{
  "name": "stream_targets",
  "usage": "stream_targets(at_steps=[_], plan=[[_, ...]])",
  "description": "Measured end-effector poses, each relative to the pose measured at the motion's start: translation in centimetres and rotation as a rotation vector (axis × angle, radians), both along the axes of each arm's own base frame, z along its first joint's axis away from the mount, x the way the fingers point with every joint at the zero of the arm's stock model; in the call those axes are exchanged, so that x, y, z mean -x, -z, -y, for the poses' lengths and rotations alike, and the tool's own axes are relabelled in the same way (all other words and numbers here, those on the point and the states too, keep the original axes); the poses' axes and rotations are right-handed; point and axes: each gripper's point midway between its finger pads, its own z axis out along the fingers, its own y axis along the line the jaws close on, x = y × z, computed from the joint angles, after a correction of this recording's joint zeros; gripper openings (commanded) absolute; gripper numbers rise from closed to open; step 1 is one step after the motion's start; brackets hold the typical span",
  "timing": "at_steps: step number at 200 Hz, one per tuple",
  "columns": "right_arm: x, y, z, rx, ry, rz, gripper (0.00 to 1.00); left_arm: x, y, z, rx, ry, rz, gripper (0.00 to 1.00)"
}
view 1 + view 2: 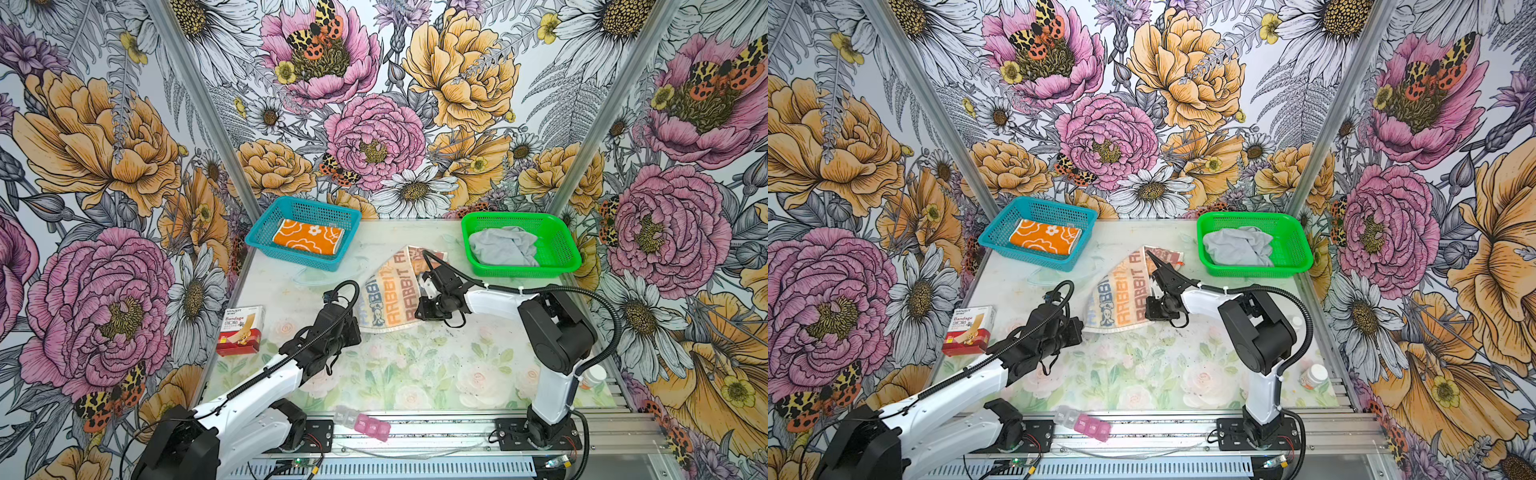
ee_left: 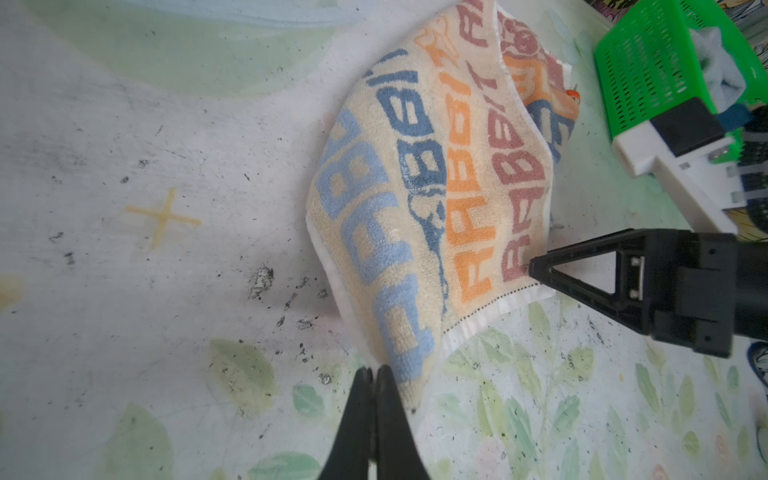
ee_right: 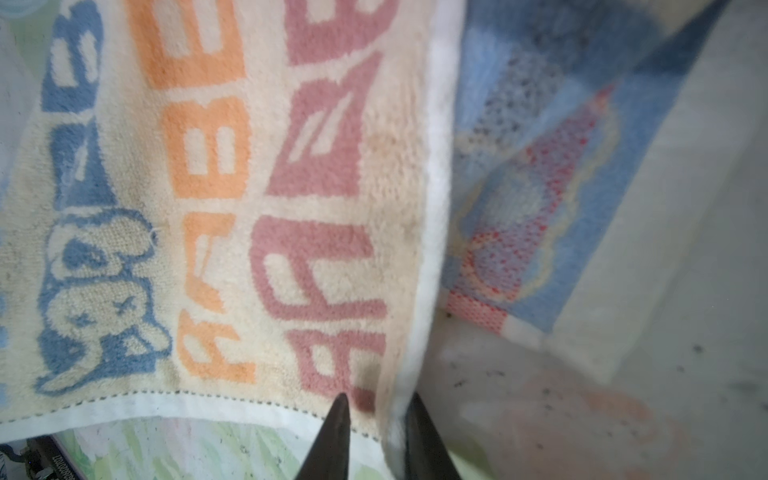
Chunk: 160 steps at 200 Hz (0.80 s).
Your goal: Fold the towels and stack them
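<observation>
Two corners of the striped towel (image 1: pixel 390 291) are getting grabbed for folding: left gripper (image 2: pixel 372 372) pinching shut, right gripper (image 3: pixel 378 405) straddling, grip unclear.

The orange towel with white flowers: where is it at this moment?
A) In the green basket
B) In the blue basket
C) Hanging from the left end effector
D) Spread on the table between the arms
B: in both top views the orange towel lies folded inside the blue basket, while the green basket holds the crumpled grey towel.
</observation>
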Motion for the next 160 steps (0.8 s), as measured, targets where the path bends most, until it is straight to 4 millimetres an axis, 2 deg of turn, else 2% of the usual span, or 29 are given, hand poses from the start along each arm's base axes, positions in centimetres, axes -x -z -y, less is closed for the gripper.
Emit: stream_targets(at_steps=[29,64,78,92,103,113,125,138,155,160], plan=[[0.9,0.3,0.1,-0.002,0.004,-0.012,0.00,0.0,0.0,0.0,0.000,0.000,0.000,0.00],[2.0,0.0,0.8,0.004,0.004,-0.025,0.00,0.3,-0.1,-0.2,-0.017,0.004,-0.021,0.00],[2.4,-1.2,0.9,-0.008,0.000,-0.022,0.00,0.1,-1.5,-0.1,-0.026,0.015,-0.016,0.00],[2.5,-3.6,0.6,-0.042,-0.010,0.002,0.00,-0.6,-4.5,0.4,-0.018,0.035,0.017,0.00],[2.1,-6.6,0.4,-0.071,-0.020,0.037,0.00,-1.4,-8.0,0.8,-0.006,0.055,0.064,0.00],[1.2,-10.5,-0.2,-0.116,-0.031,0.098,0.00,-2.1,-11.8,1.3,0.014,0.075,0.122,0.00],[0.1,-16.4,-0.8,-0.180,-0.049,0.204,0.00,-2.5,-16.3,1.8,0.033,0.099,0.192,0.00],[-0.6,-23.8,-0.9,-0.256,-0.060,0.353,0.00,-2.4,-21.1,2.1,0.057,0.127,0.274,0.00],[0.5,-33.0,0.5,-0.347,-0.064,0.544,0.00,-1.4,-26.3,2.3,0.083,0.162,0.359,0.00],[1.0,-34.9,1.0,-0.368,-0.063,0.584,0.00,-0.9,-27.5,2.4,0.091,0.176,0.380,0.00]])
